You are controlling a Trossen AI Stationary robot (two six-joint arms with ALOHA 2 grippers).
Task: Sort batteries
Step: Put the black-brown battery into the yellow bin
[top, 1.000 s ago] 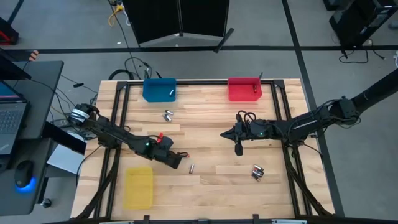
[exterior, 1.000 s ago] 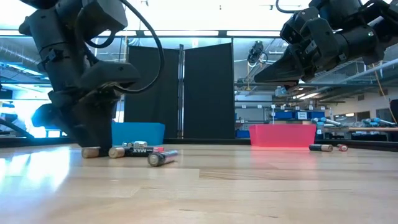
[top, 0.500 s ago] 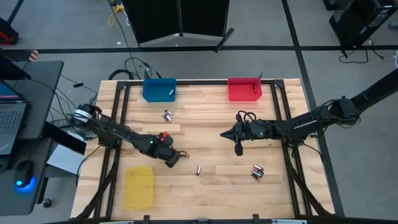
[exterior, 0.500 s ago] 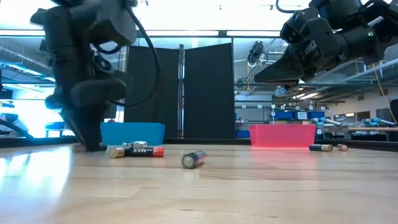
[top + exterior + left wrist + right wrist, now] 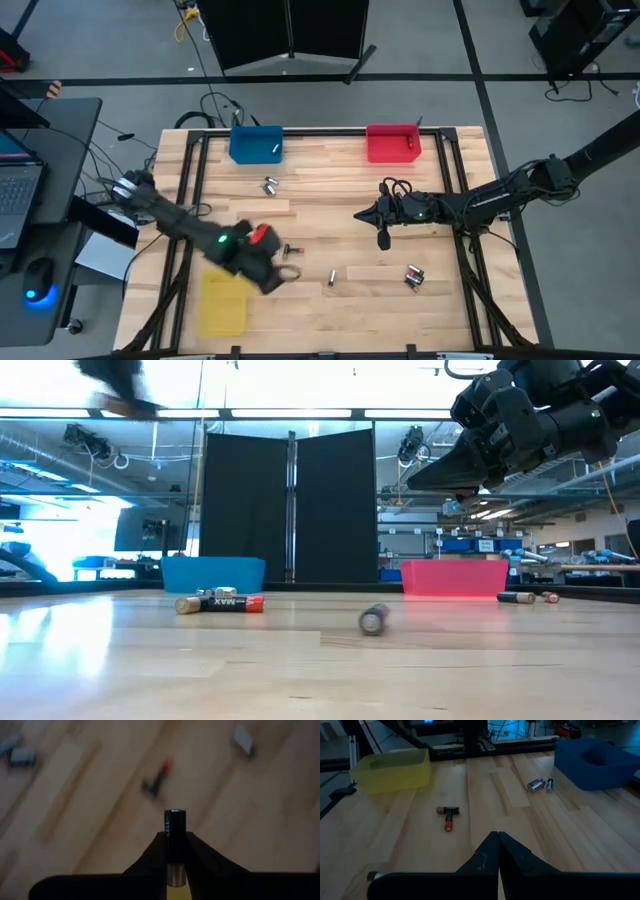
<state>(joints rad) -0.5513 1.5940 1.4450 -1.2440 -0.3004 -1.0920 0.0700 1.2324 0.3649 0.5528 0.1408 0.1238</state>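
My left gripper (image 5: 175,839) is shut on a black battery (image 5: 175,825) with a gold end. It hangs above the table beside the yellow bin (image 5: 222,300), and shows blurred at the top of the low view (image 5: 120,385). A silver battery (image 5: 331,277) lies loose on its side on the wood, also seen in the low view (image 5: 373,620). A black-and-red battery and a gold-ended one (image 5: 447,815) lie in a T. My right gripper (image 5: 362,215) is shut on nothing, above the table's middle. My left gripper pinches the battery's black body (image 5: 175,845) between its two fingers. The battery lies along the fingers: its dark end (image 5: 175,812) sticks out past the fingertips and its gold end (image 5: 175,872) sits farther back between them. It is lifted clear of the table.
A blue bin (image 5: 256,143) and a red bin (image 5: 392,143) stand at the far edge, each with a battery inside. Two silver batteries (image 5: 268,186) lie near the blue bin. More batteries (image 5: 413,275) lie near the right front.
My left gripper has taken hold of the black battery, risen off the table and swung toward the near edge and the yellow bin. The loose silver battery has rolled along the table toward the right edge.
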